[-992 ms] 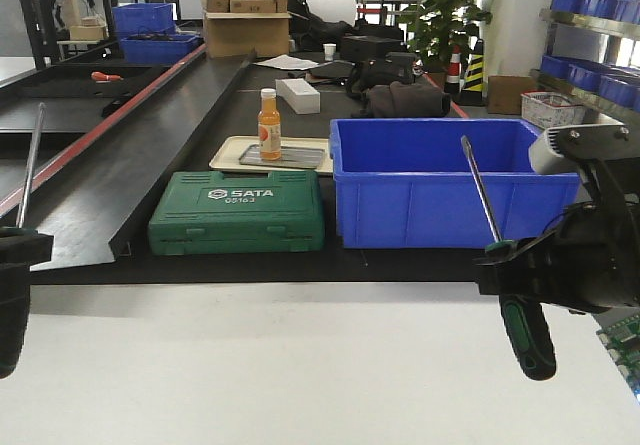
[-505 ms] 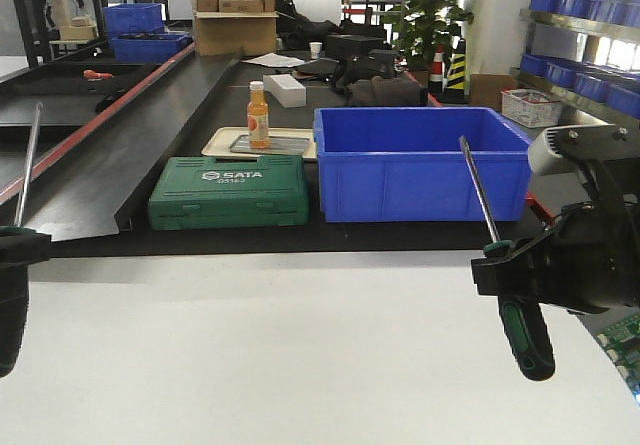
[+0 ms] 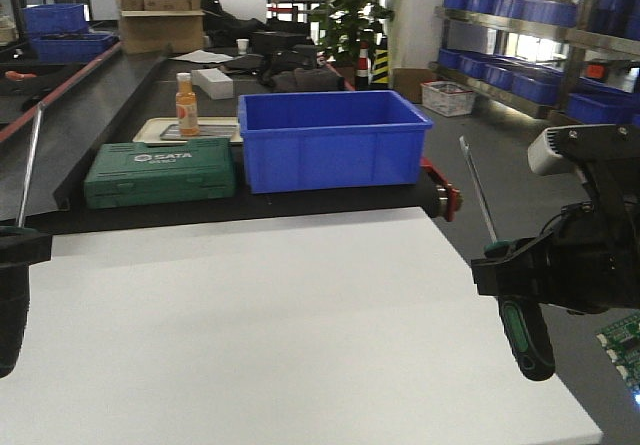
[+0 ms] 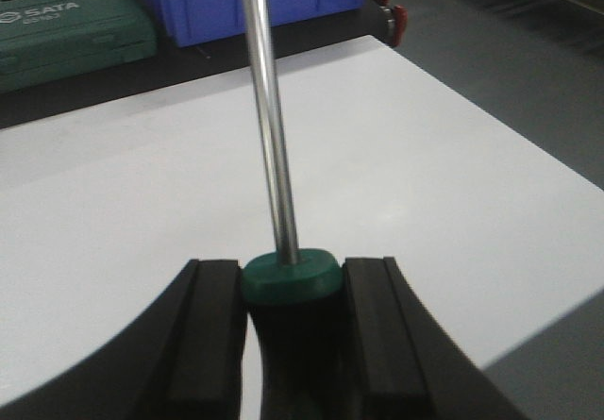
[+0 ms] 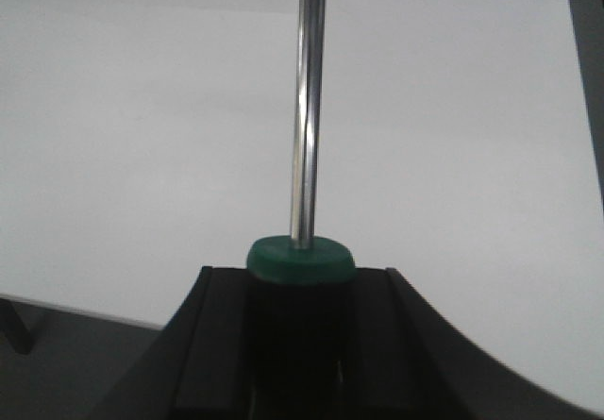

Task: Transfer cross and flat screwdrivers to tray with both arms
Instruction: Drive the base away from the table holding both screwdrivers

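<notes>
White tabletop point(image 3: 300, 335) fills the foreground of a workshop, with both arms raised above its near end. At 9 o'clock in the front view, the left gripper point(image 3: 14, 250) clamps the green-and-black handle of the left screwdriver point(image 3: 30, 165), its steel shaft pointing almost to 12 o'clock. The left wrist view shows black fingers point(image 4: 212, 335) pressed against the handle on both sides. At 4 o'clock, near the table's right edge, the right gripper point(image 3: 515, 270) grips the right screwdriver point(image 3: 527, 337) the same way. Its handle hangs below the jaws and its shaft leans toward 11 o'clock. Which tool is cross and which flat cannot be told.

Beyond the table, on a black bench point(image 3: 120, 85), a green SATA case point(image 3: 160, 172) sits at 10 o'clock, just beside a blue bin point(image 3: 330, 140) at 12 o'clock. Behind the case, an orange bottle point(image 3: 186, 105) stands on a beige tray point(image 3: 152, 131). Farther back are a cardboard box point(image 3: 157, 30), a potted plant point(image 3: 350, 5) and, at 2 o'clock, shelving point(image 3: 520, 30) stocked with blue bins.
</notes>
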You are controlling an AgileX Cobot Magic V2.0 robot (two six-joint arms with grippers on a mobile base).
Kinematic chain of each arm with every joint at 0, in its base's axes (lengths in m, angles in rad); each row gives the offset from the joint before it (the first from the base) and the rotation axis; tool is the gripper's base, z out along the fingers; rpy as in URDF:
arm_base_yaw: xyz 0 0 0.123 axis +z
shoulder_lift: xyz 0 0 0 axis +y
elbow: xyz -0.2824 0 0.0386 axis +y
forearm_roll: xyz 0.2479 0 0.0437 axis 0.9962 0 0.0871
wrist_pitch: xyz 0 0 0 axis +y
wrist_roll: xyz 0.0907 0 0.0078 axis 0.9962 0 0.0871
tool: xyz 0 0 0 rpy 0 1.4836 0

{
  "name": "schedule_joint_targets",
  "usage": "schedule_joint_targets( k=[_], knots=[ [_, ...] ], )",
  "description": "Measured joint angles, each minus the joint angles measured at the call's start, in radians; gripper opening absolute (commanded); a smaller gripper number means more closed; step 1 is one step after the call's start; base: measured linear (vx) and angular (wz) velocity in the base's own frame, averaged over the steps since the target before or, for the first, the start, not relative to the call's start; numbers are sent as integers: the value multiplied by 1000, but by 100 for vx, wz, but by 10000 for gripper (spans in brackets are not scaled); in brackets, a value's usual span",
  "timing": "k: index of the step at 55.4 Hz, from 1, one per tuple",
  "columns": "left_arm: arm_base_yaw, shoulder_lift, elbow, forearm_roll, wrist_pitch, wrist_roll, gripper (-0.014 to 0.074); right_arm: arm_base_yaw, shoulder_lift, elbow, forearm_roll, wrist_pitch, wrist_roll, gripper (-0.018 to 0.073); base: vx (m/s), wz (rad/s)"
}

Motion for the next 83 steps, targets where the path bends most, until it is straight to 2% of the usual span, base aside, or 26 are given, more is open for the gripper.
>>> schedule_joint_targets(
  k=[45, 83],
  knots=[
    [0, 0, 0, 0, 0, 0, 0, 0, -2, 0, -3, 24, 0, -8, -18, -68],
    [0, 0, 0, 0, 0, 0, 0, 0, -2, 0, -3, 29, 0, -8, 9, -48]
  ],
)
